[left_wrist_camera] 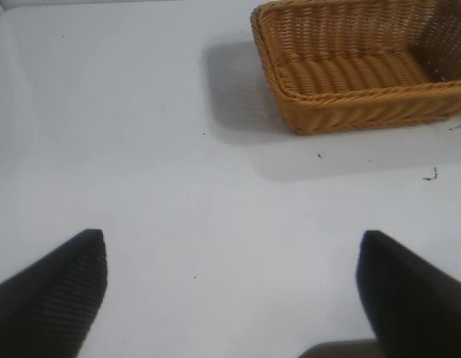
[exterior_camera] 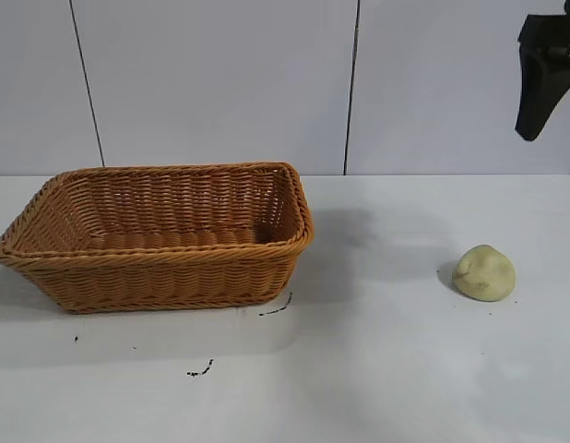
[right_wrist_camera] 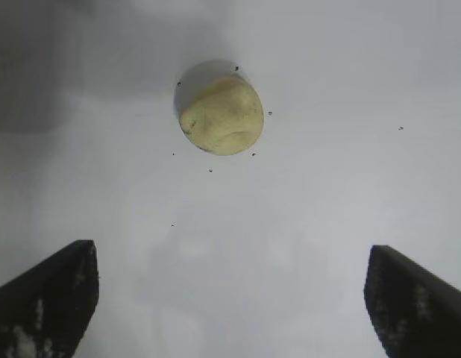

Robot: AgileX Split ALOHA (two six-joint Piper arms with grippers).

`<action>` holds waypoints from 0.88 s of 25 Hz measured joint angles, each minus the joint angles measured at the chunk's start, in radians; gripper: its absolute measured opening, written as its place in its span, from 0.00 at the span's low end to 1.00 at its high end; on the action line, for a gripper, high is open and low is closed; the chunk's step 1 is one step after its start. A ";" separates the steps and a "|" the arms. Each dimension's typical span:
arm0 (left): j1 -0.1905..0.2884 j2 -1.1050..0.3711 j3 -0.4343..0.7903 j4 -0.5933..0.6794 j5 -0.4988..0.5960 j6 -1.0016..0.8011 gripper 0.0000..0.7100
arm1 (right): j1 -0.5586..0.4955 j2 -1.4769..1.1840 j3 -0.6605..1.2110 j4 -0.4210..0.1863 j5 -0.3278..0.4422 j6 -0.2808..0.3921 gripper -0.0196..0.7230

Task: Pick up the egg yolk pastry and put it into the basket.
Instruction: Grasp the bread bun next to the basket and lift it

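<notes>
White tabletop fills the scene, backed by a pale panelled wall with two thin dark seams. One basket and one egg yolk pastry rest on it, along with a few tiny dark specks and scuffs just in front of the basket.

Using the basket as the landmark: it is a rectangular, orange-brown wicker container with flared sides and a braided rim, and nothing lies inside it. The pastry sits well apart from the basket, off its right end, alone on bare table. It is a small, matte, pale yellow-green lump, rounded like a dome with a shallow dimple, and far smaller than the basket.

Two grippers appear. The right gripper hangs in the air above the pastry with its dark fingers spread very wide, holding nothing; in the exterior view only a black piece of it shows, cut off by the top right corner. The left gripper shows only in its own wrist view, fingers likewise wide apart and empty, aimed at bare table with the basket farther off.
</notes>
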 joint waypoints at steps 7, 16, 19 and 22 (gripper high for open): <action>0.000 0.000 0.000 0.000 0.000 0.000 0.98 | 0.065 0.074 0.000 -0.005 -0.051 0.002 0.96; 0.000 0.000 0.000 0.000 0.000 0.000 0.98 | 0.054 0.222 -0.001 -0.080 -0.132 0.036 0.96; 0.000 0.000 0.000 0.000 0.000 0.000 0.98 | 0.050 0.276 -0.002 -0.080 -0.186 0.040 0.96; 0.000 0.000 0.000 0.000 0.000 0.000 0.98 | 0.050 0.319 -0.002 -0.080 -0.231 0.045 0.96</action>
